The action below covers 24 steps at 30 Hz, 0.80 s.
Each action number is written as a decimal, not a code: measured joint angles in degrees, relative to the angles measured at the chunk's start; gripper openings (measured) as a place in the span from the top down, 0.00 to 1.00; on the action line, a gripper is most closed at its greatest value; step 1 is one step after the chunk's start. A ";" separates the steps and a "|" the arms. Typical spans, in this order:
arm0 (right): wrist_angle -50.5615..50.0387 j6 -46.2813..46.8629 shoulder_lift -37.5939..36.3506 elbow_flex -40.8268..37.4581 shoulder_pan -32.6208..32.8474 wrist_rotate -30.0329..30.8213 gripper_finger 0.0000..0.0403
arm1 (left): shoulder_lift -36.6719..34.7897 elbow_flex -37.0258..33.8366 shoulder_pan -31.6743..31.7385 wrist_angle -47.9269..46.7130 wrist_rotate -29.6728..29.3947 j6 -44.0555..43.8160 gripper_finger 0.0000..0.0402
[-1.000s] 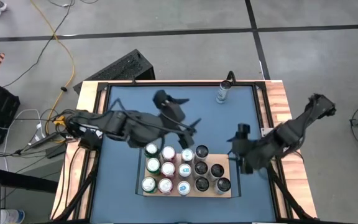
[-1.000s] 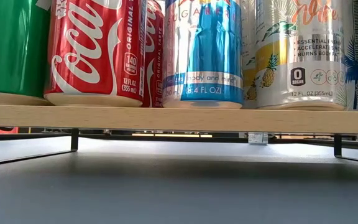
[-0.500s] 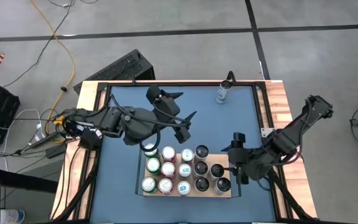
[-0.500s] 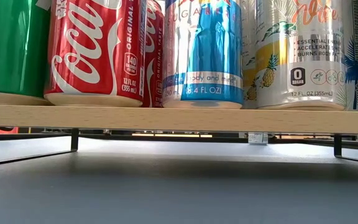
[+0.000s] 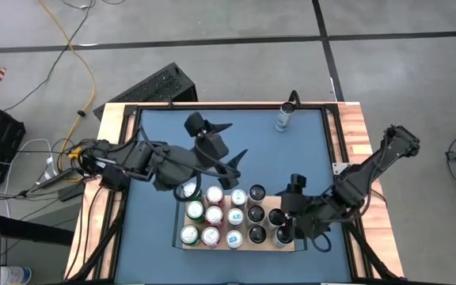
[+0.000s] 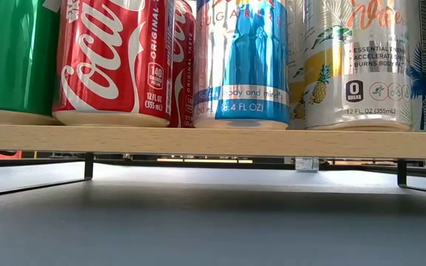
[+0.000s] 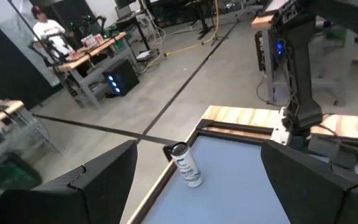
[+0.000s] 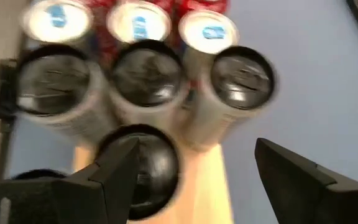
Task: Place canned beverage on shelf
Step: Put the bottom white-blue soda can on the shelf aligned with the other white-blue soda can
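The right end effector [image 5: 285,224], jaws spread and empty, has swung in over the shelf [image 5: 291,244] at lower centre. The remaining can [image 5: 284,117] stands upper right; the left end effector [image 5: 226,162], empty, faces it.

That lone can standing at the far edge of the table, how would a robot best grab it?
The lone can stands upright with bare tabletop around it. Probably best gripped around its round side wall at mid-height, coming in level from the table's middle, where the open left gripper already faces it.
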 joint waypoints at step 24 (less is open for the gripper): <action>-10.32 6.90 -0.52 0.67 0.49 3.02 0.25 | -0.04 0.00 -0.02 0.10 -0.85 7.37 0.18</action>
